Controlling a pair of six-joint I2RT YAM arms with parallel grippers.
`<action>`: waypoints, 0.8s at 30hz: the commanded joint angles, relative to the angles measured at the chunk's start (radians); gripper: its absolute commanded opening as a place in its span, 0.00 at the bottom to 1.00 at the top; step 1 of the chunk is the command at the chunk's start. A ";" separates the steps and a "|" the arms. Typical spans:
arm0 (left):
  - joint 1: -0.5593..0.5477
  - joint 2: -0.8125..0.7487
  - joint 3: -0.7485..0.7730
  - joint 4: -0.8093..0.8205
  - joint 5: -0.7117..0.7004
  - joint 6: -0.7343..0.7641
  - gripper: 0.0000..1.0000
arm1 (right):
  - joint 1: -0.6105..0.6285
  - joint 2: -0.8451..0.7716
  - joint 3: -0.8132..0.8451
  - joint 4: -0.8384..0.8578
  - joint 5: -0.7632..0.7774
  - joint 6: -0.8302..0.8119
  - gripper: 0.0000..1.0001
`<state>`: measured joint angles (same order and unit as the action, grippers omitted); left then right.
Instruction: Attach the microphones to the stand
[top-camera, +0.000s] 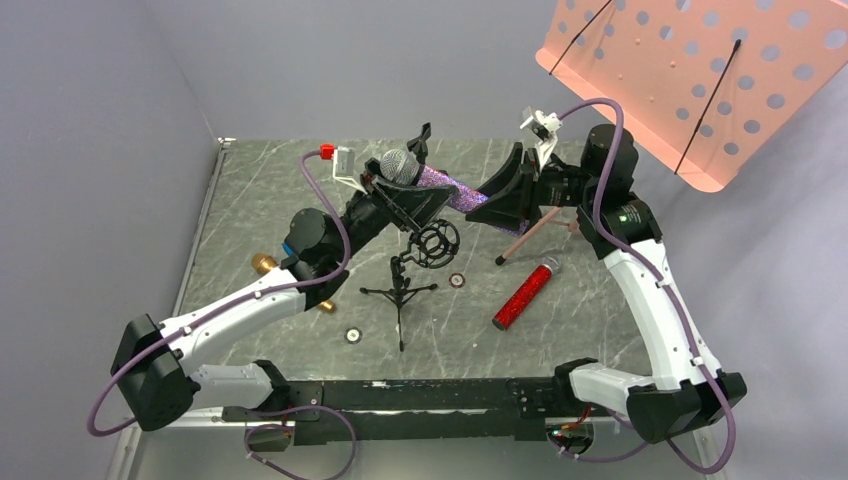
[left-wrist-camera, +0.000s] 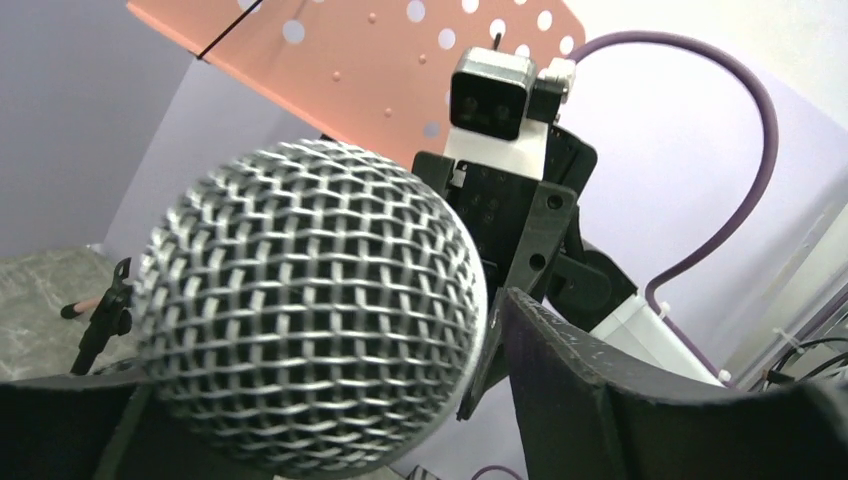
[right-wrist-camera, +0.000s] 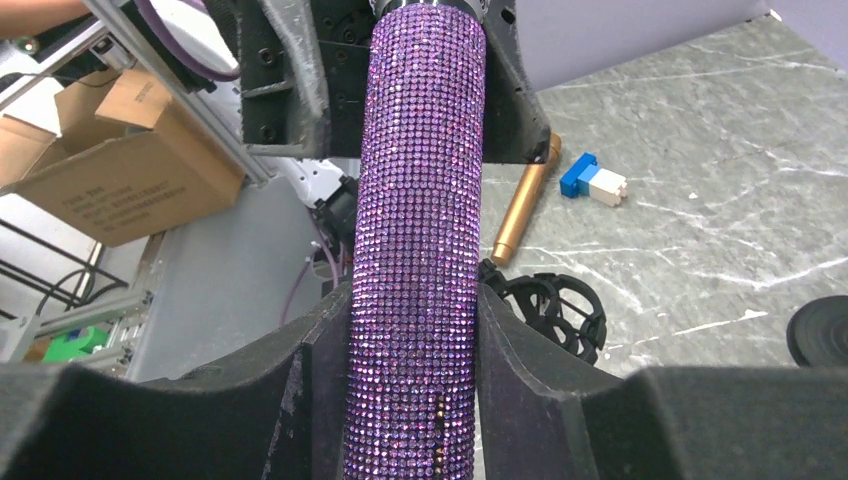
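The purple glitter microphone (top-camera: 440, 183) hangs in the air over the table's far middle, held at one end. My left gripper (top-camera: 405, 200) is closing on it just behind its silver mesh head (left-wrist-camera: 310, 310); one finger (left-wrist-camera: 620, 390) shows beside the head. My right gripper (right-wrist-camera: 415, 330) is shut on its body (right-wrist-camera: 420, 200) near the tail. The black tripod stand (top-camera: 400, 290) with its ring shock mount (top-camera: 437, 243) stands right below. The red glitter microphone (top-camera: 523, 297) lies on the table to the right. The gold microphone (top-camera: 265, 264) lies partly hidden under my left arm.
A pink perforated music desk (top-camera: 690, 70) overhangs the far right, with its pink leg (top-camera: 530, 238) on the table. A blue and white brick (right-wrist-camera: 592, 182) lies by the gold microphone (right-wrist-camera: 520, 205). Two small discs (top-camera: 457, 280) (top-camera: 352, 335) lie near the stand. A black clip (top-camera: 420, 140) stands behind.
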<state>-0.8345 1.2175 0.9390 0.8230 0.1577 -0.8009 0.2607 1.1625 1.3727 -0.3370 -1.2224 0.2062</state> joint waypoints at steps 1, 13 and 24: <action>-0.008 0.014 0.038 0.099 -0.037 0.002 0.71 | 0.001 -0.035 -0.016 0.133 -0.061 0.056 0.00; -0.009 0.035 0.044 0.148 0.030 0.004 0.00 | -0.003 -0.038 -0.031 0.148 -0.057 0.062 0.08; -0.001 -0.206 0.047 -0.168 0.056 0.278 0.00 | -0.109 -0.134 -0.046 -0.124 0.029 -0.300 1.00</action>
<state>-0.8398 1.1564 0.9459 0.7597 0.1886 -0.6704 0.2081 1.1042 1.3319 -0.3584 -1.2282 0.0883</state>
